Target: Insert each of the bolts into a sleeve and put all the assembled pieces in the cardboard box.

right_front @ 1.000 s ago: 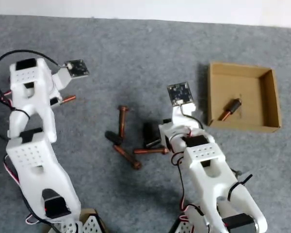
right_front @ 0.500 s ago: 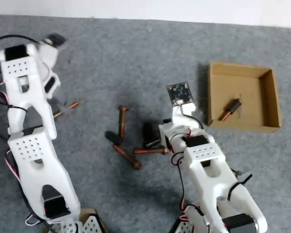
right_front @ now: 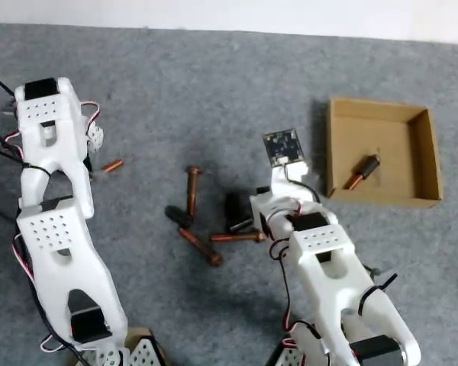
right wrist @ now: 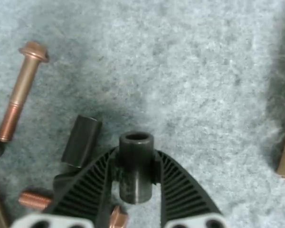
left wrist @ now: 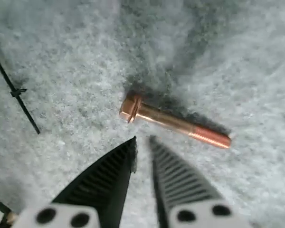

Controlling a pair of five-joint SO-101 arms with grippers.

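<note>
1. Right gripper (right wrist: 136,156): clamps a black sleeve (right wrist: 135,173) between both fingers, open end poking out past the tips, over the grey carpet (right_front: 214,84).
2. Sits mid-table, loose parts to one side, cardboard box (right_front: 382,110) well apart on the other.
3. Second sleeve (right wrist: 81,141): lies on its side just beside those fingers.
4. Third sleeve (right_front: 179,216): lies farther off, right at the threaded end of the upper bolt (right_front: 192,191).
5. Upper bolt: lies flat on the carpet, head pointing away from the arms.
6. Slanted bolt (right_front: 200,245): lies just below the third sleeve, angled across the carpet.
7. Level bolt (right_front: 237,237): lies crosswise, threaded end close against the slanted bolt, head near the right gripper.
8. Left gripper (left wrist: 142,141): fingers a narrow slit apart, nothing between them.
9. Lone bolt (left wrist: 173,121): lies flat on the carpet just past those fingertips, untouched, head nearer the tips than the threads.
10. Shows from above (right_front: 111,165) just beside the left arm, well apart from the other bolts.
11. Assembled piece (right_front: 362,171): rests inside the cardboard box, copper shank sticking out of its black sleeve.
</note>
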